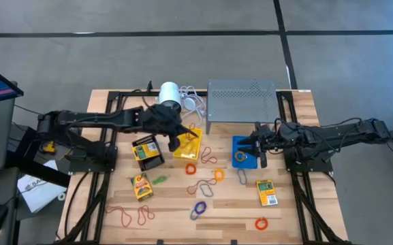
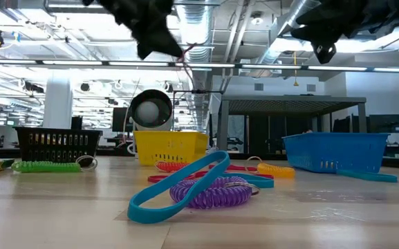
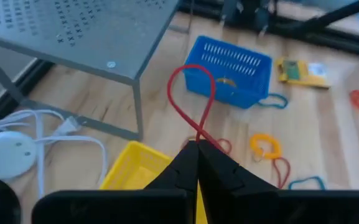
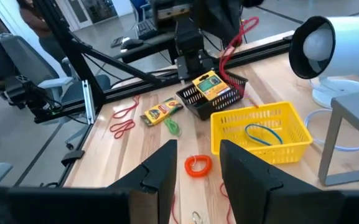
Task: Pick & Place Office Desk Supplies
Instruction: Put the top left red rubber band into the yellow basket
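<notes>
My left gripper hovers over the yellow bin, shut on a red rubber band. The same band also shows in the right wrist view. My right gripper stands open above the blue bin, with nothing between its fingers. A blue band lies inside the yellow bin. The black bin carries a yellow-and-green packet on top. Two more packets lie flat on the table among loose bands. My left gripper pinches one end of the red band between its two shut fingertips, which slant down from the table's left. The rest of the loop, crossed over itself once, trails slack past the fingertips and hangs clear of the yellow bin.
A grey perforated metal stand occupies the far middle, with a white cylinder and its cable beside it. Several coloured bands are scattered over the near half, with red ones at the near left.
</notes>
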Controlling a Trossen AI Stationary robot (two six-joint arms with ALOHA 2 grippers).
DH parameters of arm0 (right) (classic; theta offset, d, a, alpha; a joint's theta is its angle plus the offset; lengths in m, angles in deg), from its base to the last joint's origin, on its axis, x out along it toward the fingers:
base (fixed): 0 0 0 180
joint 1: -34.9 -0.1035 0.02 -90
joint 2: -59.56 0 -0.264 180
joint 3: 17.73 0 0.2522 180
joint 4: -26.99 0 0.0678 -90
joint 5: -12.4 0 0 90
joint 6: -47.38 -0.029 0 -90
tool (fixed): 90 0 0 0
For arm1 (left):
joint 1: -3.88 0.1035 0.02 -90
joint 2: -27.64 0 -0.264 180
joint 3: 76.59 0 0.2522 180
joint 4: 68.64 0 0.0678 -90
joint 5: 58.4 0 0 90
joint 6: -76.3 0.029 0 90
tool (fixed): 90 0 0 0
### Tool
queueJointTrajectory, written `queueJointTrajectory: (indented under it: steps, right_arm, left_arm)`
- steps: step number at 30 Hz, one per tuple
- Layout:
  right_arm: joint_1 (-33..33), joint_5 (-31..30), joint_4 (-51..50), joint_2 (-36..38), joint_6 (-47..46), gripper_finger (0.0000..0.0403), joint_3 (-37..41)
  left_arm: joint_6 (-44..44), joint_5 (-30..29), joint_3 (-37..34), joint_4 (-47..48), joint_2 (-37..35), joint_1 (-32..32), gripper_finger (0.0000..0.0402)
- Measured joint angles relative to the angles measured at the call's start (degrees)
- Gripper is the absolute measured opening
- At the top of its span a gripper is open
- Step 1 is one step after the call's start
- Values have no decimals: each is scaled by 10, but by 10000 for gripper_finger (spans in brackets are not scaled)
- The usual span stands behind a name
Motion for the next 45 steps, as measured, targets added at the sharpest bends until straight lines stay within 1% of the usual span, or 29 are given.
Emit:
queueJointTrajectory:
  steps: [4,6,7,9,12,22,34,45]
  right_arm:
    - [0,0,0,0,0,118,0]
    - [0,0,0,0,3,118,0]
    - [0,1,1,0,7,118,0]
    - [2,1,0,0,7,118,0]
    - [6,1,0,0,7,118,0]
    - [34,0,2,0,9,118,0]
    - [34,1,0,0,9,118,0]
    - [34,1,-1,0,9,118,0]
  left_arm:
    - [-23,49,-93,-83,-43,41,0]
    - [-36,70,-134,-139,-59,55,0]
    - [-38,78,-154,-151,-67,60,0]
    - [-46,86,-182,-180,-77,66,0]
    - [-49,88,-201,-181,-78,68,0]
    - [-50,101,-207,-193,-35,66,0]
    - [-56,122,-206,-234,46,49,0]
    - [-67,122,-206,-240,49,46,0]
